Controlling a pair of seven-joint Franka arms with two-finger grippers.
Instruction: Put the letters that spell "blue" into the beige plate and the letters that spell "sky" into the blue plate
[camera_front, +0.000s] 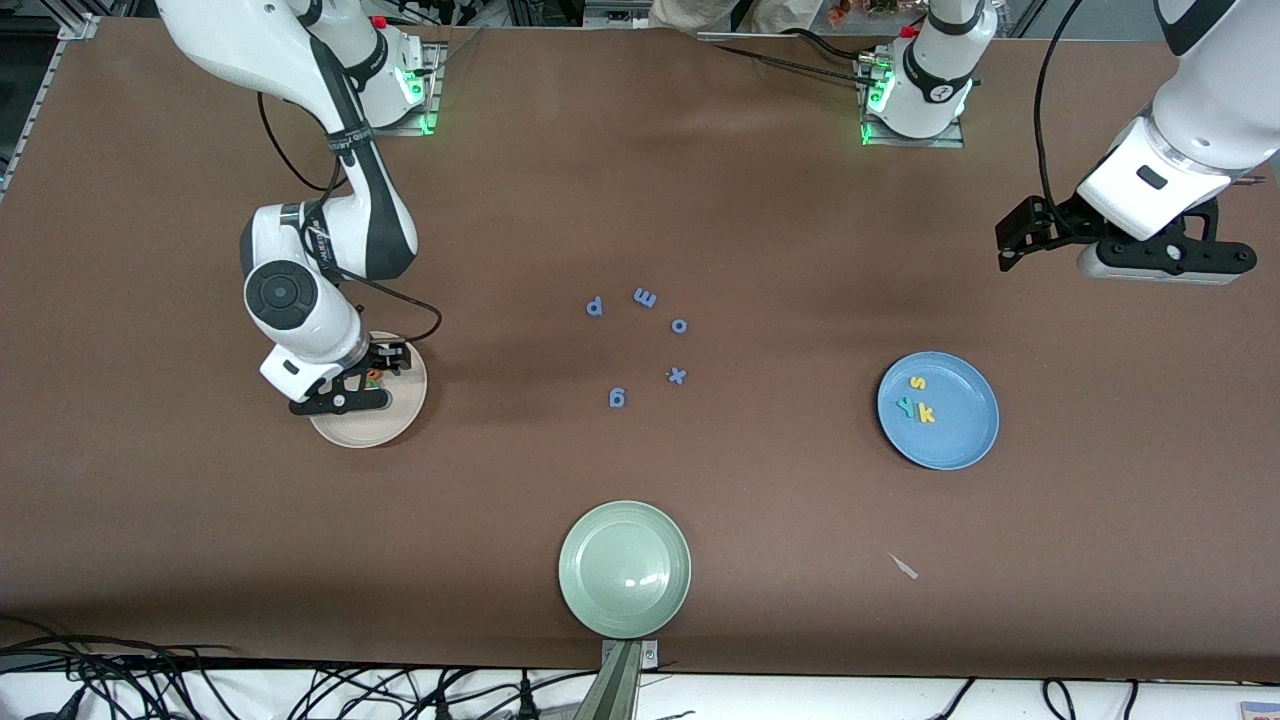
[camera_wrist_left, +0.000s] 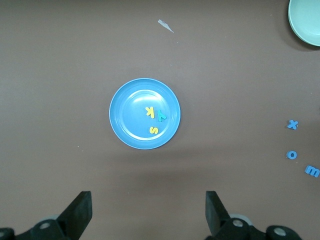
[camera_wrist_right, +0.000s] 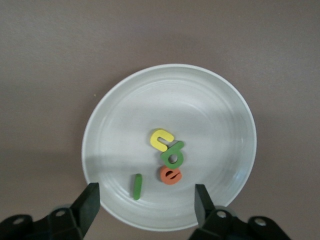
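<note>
Four "blue" letters (camera_wrist_right: 165, 160) lay in beige plate (camera_wrist_right: 220, 100) under open right gripper (camera_wrist_right: 147, 202) | open left gripper (camera_wrist_left: 149, 212) hung above tabletop (camera_wrist_left: 60, 75) near blue plate (camera_wrist_left: 125, 130)

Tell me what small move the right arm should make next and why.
Probably lift the right claw straight up off the beige plate and retreat. Its jaws are open and empty, and u, b, e and l all lie in the plate; s, k, y already sit in the blue plate.

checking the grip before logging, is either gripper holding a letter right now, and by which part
Nothing is held. The right gripper is open over the beige plate; the left gripper waits open above the table.
</note>
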